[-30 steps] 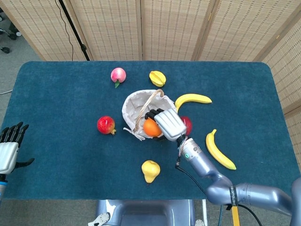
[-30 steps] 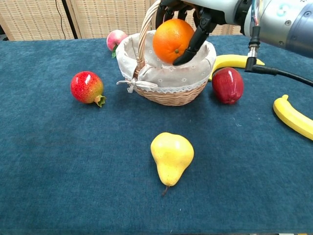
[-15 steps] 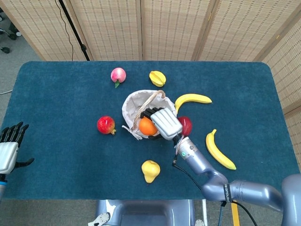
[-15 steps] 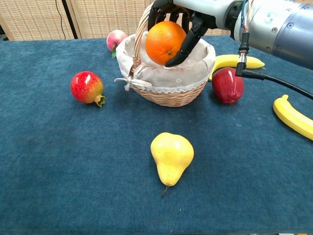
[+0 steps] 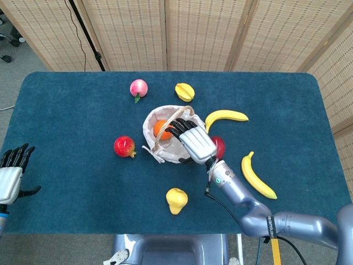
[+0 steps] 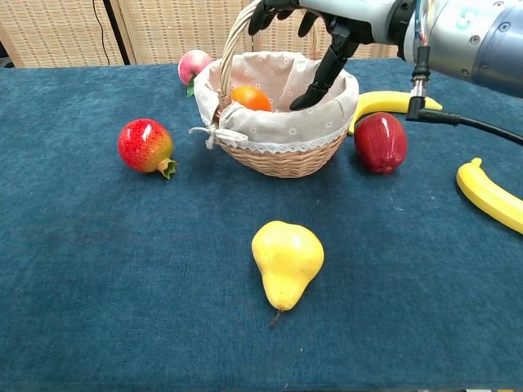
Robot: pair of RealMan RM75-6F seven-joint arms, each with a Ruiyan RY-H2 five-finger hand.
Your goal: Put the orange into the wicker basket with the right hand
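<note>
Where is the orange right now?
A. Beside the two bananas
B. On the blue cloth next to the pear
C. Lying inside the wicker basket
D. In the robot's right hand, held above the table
C. The orange lies inside the cloth-lined wicker basket, and the right hand above the basket has its fingers spread, holding nothing.

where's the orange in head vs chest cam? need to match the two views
Head view: the orange lies inside the wicker basket, upper left part, just left of the right hand.
Chest view: the orange shows over the basket's near rim, left side of the lining, mostly hidden by it.
Shared landmark: the basket's handle, arching right beside the orange in both.
</note>
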